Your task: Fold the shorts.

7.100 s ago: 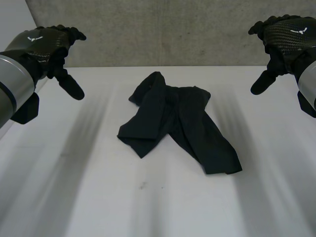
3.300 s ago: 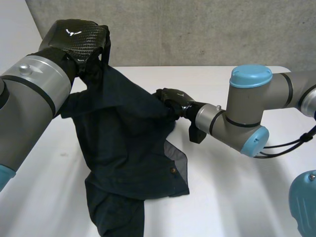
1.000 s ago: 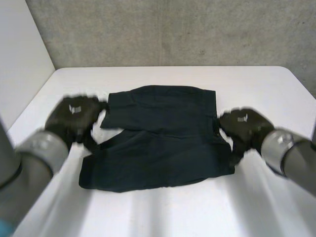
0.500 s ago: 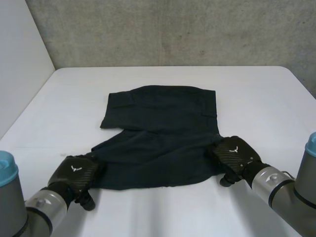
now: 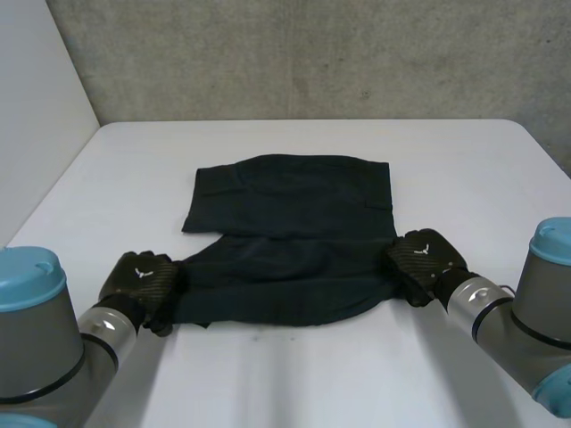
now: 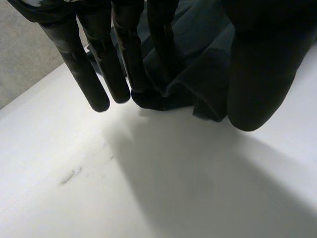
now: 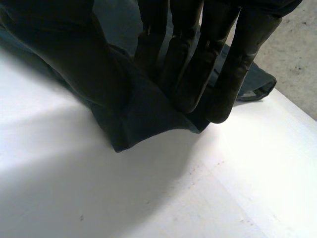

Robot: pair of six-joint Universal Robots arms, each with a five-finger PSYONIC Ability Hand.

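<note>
Here the left robot hand (image 5: 138, 277) and right robot hand (image 5: 426, 259) pinch near corners of the shorts (image 5: 290, 214).

Shorts (image 5: 290, 227) on table (image 5: 455, 169), centre

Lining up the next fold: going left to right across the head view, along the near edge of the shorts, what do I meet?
left hand → shorts → right hand
</note>
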